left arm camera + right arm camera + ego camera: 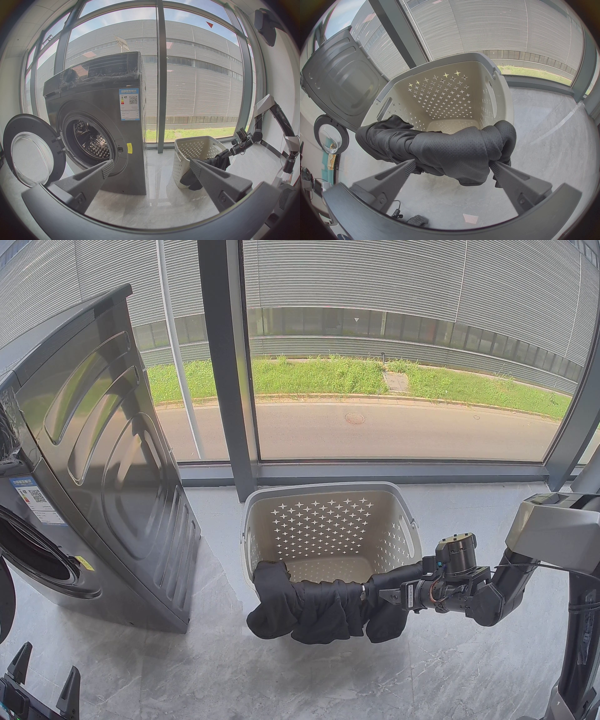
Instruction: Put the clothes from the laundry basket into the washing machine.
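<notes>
Left wrist view: open drum (89, 142)

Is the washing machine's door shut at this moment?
No, the washing machine has its round door swung wide open, showing the drum.

The washing machine (119, 477) has a dark grey metal casing with a smooth satin sheen, and it stands on a glossy, polished floor (250, 677) of grey veined stone. The laundry basket (325, 488) is matt cream plastic pierced with star-shaped holes. The black garment (450, 150) is soft, matt, finely perforated cloth, and the right tool (451, 163) is matt grey plastic with ribbed tips.
</notes>
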